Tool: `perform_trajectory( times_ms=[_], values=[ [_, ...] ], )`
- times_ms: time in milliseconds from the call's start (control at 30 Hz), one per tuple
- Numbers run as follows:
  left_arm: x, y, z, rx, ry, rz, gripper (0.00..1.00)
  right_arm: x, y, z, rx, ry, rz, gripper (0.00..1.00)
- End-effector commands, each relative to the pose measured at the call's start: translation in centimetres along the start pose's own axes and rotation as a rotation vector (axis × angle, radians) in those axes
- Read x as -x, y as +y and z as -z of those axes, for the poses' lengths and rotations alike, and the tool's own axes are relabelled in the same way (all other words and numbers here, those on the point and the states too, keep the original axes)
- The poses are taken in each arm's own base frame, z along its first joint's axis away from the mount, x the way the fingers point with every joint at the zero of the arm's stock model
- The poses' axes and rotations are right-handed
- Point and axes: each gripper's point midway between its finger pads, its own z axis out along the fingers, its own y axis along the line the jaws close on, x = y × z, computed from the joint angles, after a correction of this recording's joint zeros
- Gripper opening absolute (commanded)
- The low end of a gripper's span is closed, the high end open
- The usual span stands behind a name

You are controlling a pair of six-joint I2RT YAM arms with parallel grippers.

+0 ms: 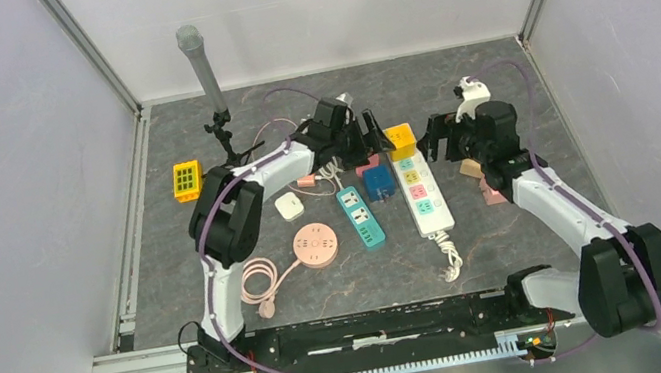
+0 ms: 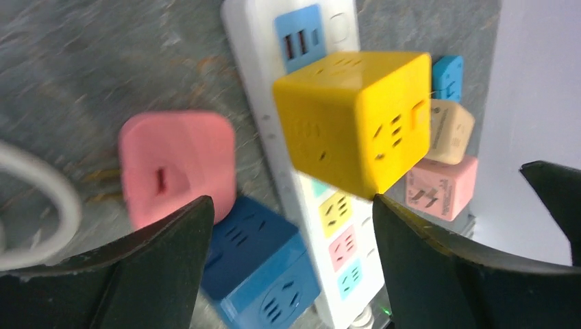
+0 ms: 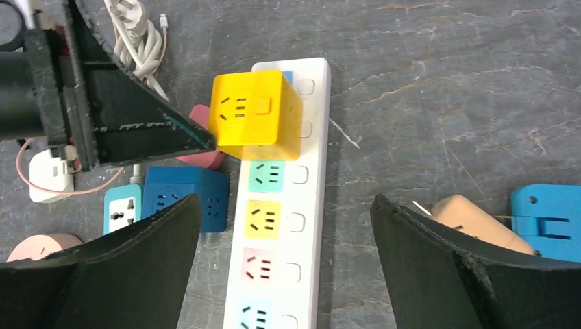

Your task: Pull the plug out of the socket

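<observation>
A yellow cube plug (image 1: 401, 141) sits plugged into the far end of the white power strip (image 1: 426, 195). It shows in the left wrist view (image 2: 356, 127) and the right wrist view (image 3: 255, 114). The strip also shows there (image 2: 329, 247) (image 3: 288, 233). My left gripper (image 1: 377, 134) is open just left of the cube, one fingertip (image 3: 199, 140) touching or nearly touching its side. My right gripper (image 1: 435, 139) is open and empty, right of the cube, above the strip (image 3: 284, 219).
A blue cube (image 1: 380, 181), a pink adapter (image 2: 177, 164), a teal strip (image 1: 361, 217) and a round pink socket (image 1: 315, 246) lie left of the strip. Beige (image 3: 476, 223), pink (image 2: 442, 185) and blue (image 3: 548, 212) adapters lie to its right. A yellow block (image 1: 187, 180) and a stand (image 1: 217, 124) are far left.
</observation>
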Motion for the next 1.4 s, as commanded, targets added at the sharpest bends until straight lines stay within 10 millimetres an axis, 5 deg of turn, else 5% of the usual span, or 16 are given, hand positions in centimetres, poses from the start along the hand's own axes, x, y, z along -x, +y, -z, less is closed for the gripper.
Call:
perform_trajectory(
  times_ms=[0, 200, 400, 667, 800, 1067, 1367],
  values=[
    [1.0, 2.6, 3.2, 0.14, -0.141, -0.068, 0.91, 0.9, 1.0, -1.1, -0.027, -0.031, 0.038, 0.96],
    [1.8, 3.3, 5.3, 0.177, -0.232, -0.066, 0.92, 0.1, 3.3, -3.6, -0.024, 0.043, 0.109, 0.96],
    [1.8, 3.5, 4.6, 0.18, -0.188, -0.035, 0.89, 0.5, 4.0, -6.6, -0.081, 0.07, 0.168, 0.96],
    [4.2, 3.0, 2.6, 0.13, -0.149, -0.007, 0.83, -1.1, 3.6, -9.8, -0.116, 0.212, 0.224, 0.93],
    [5.1, 2.8, 0.7, 0.086, -0.114, 0.024, 0.75, -2.7, 3.8, -10.4, -0.086, 0.251, 0.212, 0.8],
    [5.0, 2.4, -2.2, -0.009, -0.038, 0.014, 0.68, -3.5, 4.3, -10.2, -0.059, 0.252, 0.194, 0.39],
    [4.6, 2.8, -3.2, -0.051, 0.008, 0.145, 0.62, -4.4, 6.4, -9.3, 0.009, 0.254, 0.176, 0.28]
  ],
)
